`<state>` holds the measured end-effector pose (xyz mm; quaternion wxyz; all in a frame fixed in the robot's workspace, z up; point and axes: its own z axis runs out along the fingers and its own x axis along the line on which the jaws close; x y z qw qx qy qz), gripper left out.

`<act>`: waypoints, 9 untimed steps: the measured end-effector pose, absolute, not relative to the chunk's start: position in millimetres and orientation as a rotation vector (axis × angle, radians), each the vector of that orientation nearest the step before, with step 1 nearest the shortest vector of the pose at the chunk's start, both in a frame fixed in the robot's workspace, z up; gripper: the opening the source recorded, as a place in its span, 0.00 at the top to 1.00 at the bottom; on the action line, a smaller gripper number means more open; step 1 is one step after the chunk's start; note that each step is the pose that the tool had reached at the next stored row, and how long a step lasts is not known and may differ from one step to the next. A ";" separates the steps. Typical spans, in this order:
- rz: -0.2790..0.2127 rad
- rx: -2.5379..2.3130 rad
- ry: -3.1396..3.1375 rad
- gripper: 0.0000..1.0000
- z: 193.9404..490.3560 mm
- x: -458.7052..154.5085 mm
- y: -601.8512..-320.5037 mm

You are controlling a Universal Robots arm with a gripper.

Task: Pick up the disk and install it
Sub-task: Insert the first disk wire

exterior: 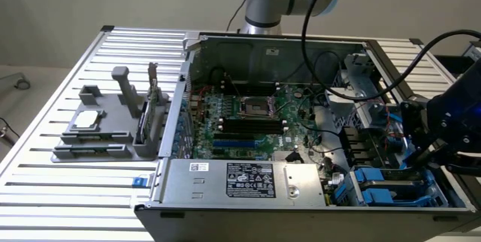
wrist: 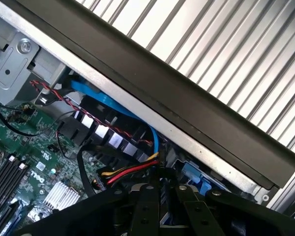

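Observation:
The disk (exterior: 388,187), a grey slab in a blue plastic frame, lies in the drive bay at the open computer case's (exterior: 263,42) near corner, on the exterior view's right. My dark gripper (exterior: 428,153) hangs over that corner, just above and beside the disk. In the wrist view the gripper (wrist: 160,196) points down at a bundle of red, yellow and black wires (wrist: 130,172), with a bit of the disk's blue frame (wrist: 196,177) close beside it. I cannot make out whether anything is held.
A silver power supply box (exterior: 248,180) fills the case's near side, with the motherboard (exterior: 248,112) behind it. A grey fixture (exterior: 105,135) on the slatted table (exterior: 67,197) holds a small silver chip (exterior: 85,119) and an upright card (exterior: 152,104). The case's black edge (wrist: 187,103) runs close by the gripper.

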<state>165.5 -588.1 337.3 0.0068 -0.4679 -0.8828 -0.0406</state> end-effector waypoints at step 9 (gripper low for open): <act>-0.126 -1.473 -2.756 0.84 337.3 165.5 -588.1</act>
